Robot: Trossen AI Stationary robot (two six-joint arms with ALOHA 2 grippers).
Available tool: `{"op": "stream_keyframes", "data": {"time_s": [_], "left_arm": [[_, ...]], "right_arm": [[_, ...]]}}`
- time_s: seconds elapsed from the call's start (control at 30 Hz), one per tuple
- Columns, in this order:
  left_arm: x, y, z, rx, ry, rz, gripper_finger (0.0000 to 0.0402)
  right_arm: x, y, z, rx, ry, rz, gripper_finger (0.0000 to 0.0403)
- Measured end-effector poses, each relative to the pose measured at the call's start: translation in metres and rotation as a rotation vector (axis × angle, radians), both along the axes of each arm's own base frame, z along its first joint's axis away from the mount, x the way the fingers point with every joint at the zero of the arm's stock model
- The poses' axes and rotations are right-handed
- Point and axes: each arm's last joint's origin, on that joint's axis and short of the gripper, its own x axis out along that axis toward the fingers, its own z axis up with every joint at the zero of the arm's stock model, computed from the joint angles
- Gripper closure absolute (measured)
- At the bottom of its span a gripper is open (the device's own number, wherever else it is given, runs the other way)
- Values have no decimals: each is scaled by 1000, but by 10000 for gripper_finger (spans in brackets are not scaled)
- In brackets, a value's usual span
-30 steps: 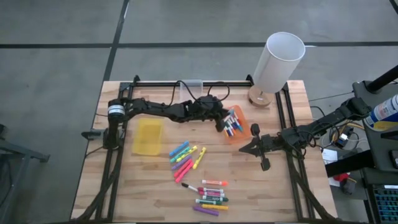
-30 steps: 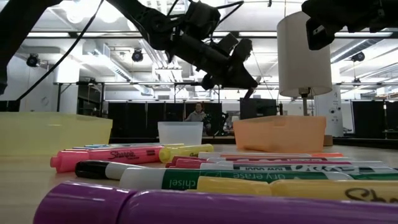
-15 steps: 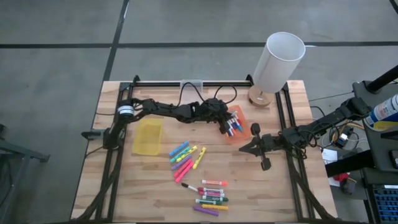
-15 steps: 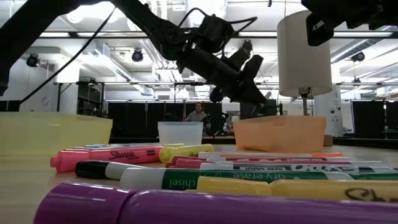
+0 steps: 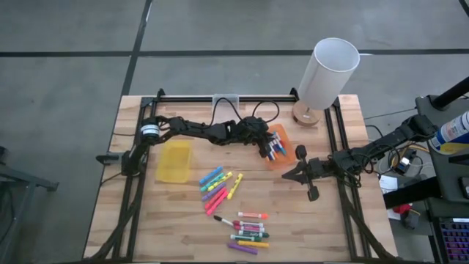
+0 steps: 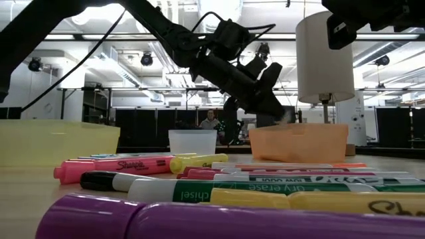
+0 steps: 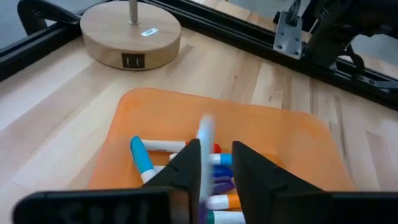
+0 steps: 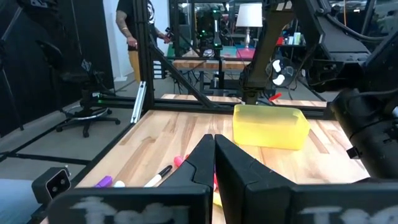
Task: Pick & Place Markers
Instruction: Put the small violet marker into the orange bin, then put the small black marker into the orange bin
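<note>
Wooden counter (image 5: 183, 220), seen from above, with the orange bin (image 5: 282, 154) as landmark. White-shaded lamp (image 5: 322, 73) just behind the bin; yellow bin (image 5: 174, 161) well off to the bin's left-arm side; small clear bin (image 6: 192, 141) at the far edge.

Left arm reaching across, left gripper (image 5: 265, 144) hovering directly over the orange bin. Fingers (image 7: 186, 168) slightly apart, a slim white-barrelled marker (image 7: 206, 134) between them, blurred and pointing down into the bin; whether gripped or dropping, not possible to tell. Several white markers with coloured caps (image 7: 149, 158) already lying in the bin.

Right gripper (image 5: 286, 176) waiting just beside the bin on the near side, fingers pressed together, empty.

Remaining markers (image 5: 220, 183) scattered on the counter in front of the bin: chunky highlighters nearer it, slim pens (image 5: 248, 233) farther toward the front edge.

Probable handling: light, rigid, smooth round barrels, prone to rolling and slipping; best pinched across mid-barrel, fingers square to the long axis.
</note>
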Motion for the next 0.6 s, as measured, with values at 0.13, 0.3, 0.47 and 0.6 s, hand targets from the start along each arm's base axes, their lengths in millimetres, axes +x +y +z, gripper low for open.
{"op": "stream_keyframes", "data": {"time_s": [0.13,0.3,0.47,0.6], "left_arm": [[0,0,0,0,-3,1,286],[-3,-1,3,-42,12,3,271],[-12,-22,28,-53,39,-104,271],[-27,-54,47,-20,149,-206,271]], "right_arm": [[0,0,0,0,0,0,394],[0,0,0,0,0,0,394],[0,0,-1,-2,9,1,394],[0,0,-3,-7,27,3,394]]}}
